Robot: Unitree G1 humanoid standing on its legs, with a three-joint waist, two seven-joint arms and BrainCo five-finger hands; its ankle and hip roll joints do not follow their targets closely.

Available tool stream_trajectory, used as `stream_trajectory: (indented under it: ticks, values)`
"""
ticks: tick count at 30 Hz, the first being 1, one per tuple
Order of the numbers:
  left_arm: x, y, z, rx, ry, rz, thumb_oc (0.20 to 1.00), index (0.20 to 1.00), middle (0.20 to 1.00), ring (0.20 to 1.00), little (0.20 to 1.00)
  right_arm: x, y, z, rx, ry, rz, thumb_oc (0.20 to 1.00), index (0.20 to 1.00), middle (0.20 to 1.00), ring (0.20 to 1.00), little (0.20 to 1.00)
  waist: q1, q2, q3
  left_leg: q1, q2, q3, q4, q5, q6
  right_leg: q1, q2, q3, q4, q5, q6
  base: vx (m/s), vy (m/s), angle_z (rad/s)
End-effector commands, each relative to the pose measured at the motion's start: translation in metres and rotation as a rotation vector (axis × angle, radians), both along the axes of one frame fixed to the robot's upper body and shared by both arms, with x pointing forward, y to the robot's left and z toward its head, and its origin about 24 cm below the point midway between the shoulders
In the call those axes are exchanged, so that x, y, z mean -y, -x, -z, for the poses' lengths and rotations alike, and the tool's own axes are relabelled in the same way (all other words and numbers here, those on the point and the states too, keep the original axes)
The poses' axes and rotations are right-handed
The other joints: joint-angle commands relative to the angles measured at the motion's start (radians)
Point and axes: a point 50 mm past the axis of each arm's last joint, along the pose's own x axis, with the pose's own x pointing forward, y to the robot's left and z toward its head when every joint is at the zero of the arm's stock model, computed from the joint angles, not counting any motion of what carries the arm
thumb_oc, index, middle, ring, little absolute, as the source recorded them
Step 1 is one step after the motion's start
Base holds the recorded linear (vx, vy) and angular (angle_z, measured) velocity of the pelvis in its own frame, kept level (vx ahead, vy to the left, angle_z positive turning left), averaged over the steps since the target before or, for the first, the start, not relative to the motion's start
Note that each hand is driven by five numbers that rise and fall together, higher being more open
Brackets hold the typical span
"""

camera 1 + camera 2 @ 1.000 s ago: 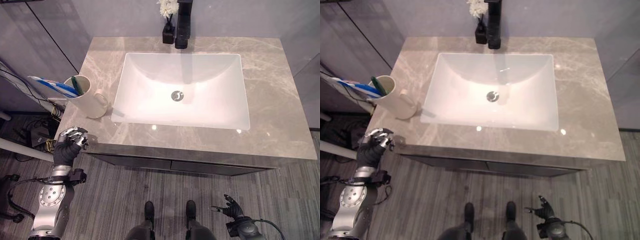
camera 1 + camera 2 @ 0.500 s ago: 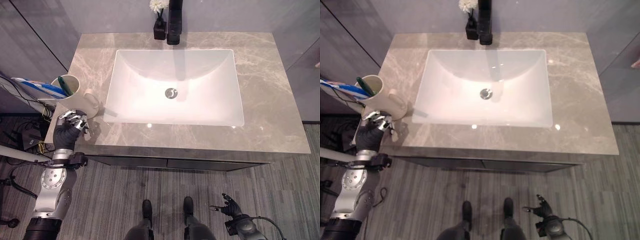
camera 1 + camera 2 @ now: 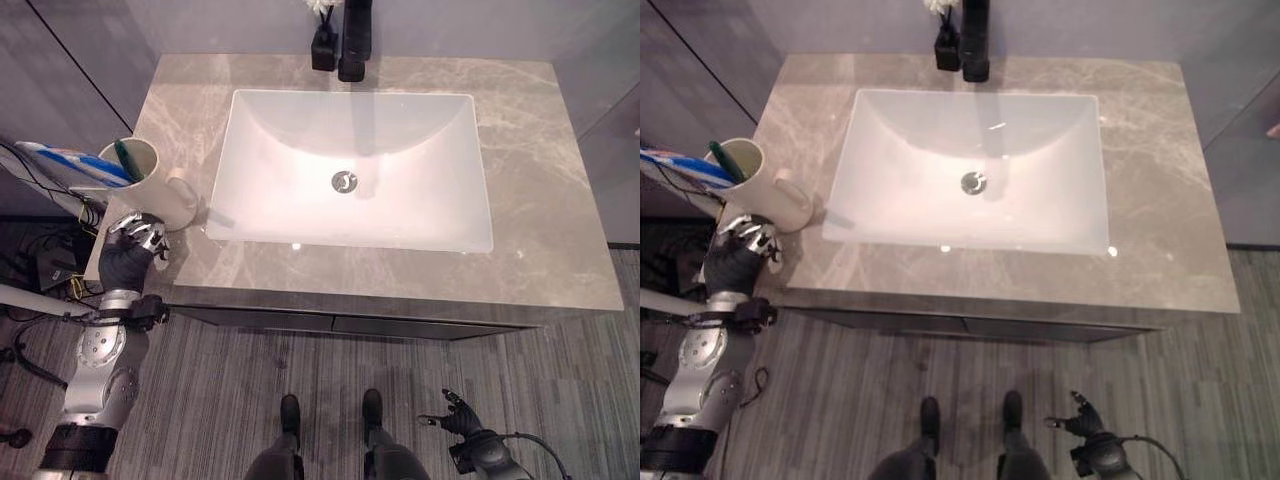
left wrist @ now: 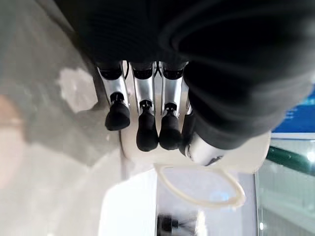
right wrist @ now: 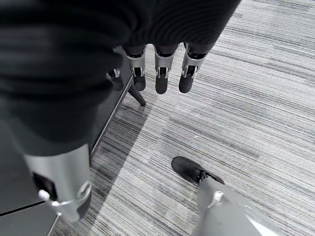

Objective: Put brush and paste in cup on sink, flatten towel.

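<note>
A cream cup (image 3: 168, 204) with a handle stands on the left end of the grey marble counter (image 3: 560, 180). A green toothbrush (image 3: 124, 158) and a blue-and-white paste tube (image 3: 70, 163) stick out of it toward the left. My left hand (image 3: 128, 255) hovers at the counter's front left corner, just in front of the cup, fingers relaxed and holding nothing. In the left wrist view its fingertips (image 4: 147, 133) sit close to the cup's wall (image 4: 246, 157). My right hand (image 3: 462, 420) hangs in front of the cabinet, open and empty.
A white rectangular sink basin (image 3: 260, 130) takes up the counter's middle. A black faucet (image 3: 355, 40) and a small black vase (image 3: 322, 45) with white flowers stand behind it. Grey striped floor (image 5: 246, 98) lies in front of the cabinet.
The view has shifted. My left hand has come closer to the cup's front side. The right hand stays well above the floor.
</note>
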Motion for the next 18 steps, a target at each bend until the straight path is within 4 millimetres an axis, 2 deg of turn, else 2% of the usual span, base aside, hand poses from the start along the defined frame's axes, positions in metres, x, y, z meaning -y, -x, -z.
stream_trajectory:
  ticks: [1, 4, 6, 10, 18]
  values:
    - [-0.002, -0.008, -0.022, 0.077, 0.012, 0.019, 0.200, 0.200, 0.200, 0.200, 0.200, 0.009, -0.007, -0.007, 0.015, 0.046, -0.046, 1.000, 1.000, 1.000, 1.000, 1.000, -0.001, -0.013, 0.007, 0.021, 0.062, -0.020, 0.003, 0.016, -0.062, 0.000, -0.083, -0.007, -0.001, 0.027, 0.076, 0.00, 0.000, 0.00]
    - [-0.002, -0.013, -0.025, 0.067, 0.006, 0.028, 0.200, 0.200, 0.200, 0.200, 0.200, 0.010, -0.004, -0.005, 0.001, 0.048, -0.034, 1.000, 1.000, 1.000, 1.000, 1.000, -0.004, -0.013, 0.004, 0.022, 0.064, -0.019, 0.003, 0.016, -0.064, 0.001, -0.082, -0.006, -0.001, 0.025, 0.076, 0.00, 0.000, 0.00]
    - [-0.007, -0.020, -0.030, 0.075, -0.013, -0.015, 0.200, 0.200, 0.200, 0.200, 0.200, 0.005, -0.003, -0.004, -0.003, 0.039, -0.058, 1.000, 1.000, 1.000, 1.000, 1.000, -0.012, -0.017, 0.003, 0.022, 0.069, -0.012, 0.003, 0.016, -0.066, -0.005, -0.080, 0.000, -0.001, 0.025, 0.076, 0.00, 0.000, 0.00]
    - [-0.012, -0.027, -0.034, 0.090, -0.010, -0.061, 0.200, 0.200, 0.200, 0.200, 0.200, 0.006, 0.002, -0.001, -0.026, 0.046, -0.059, 1.000, 1.000, 1.000, 1.000, 1.000, -0.017, -0.020, 0.000, 0.019, 0.073, -0.010, 0.003, 0.016, -0.067, -0.008, -0.078, 0.000, -0.001, 0.024, 0.076, 0.01, -0.002, -0.05]
    - [-0.014, -0.041, -0.049, 0.127, -0.020, -0.117, 0.200, 0.200, 0.200, 0.200, 0.200, 0.008, 0.002, -0.002, -0.027, 0.054, -0.060, 1.000, 1.000, 1.000, 1.000, 1.000, -0.029, -0.028, 0.001, 0.010, 0.074, -0.009, 0.003, 0.017, -0.069, -0.018, -0.075, -0.001, -0.001, 0.027, 0.078, 0.00, 0.000, 0.00]
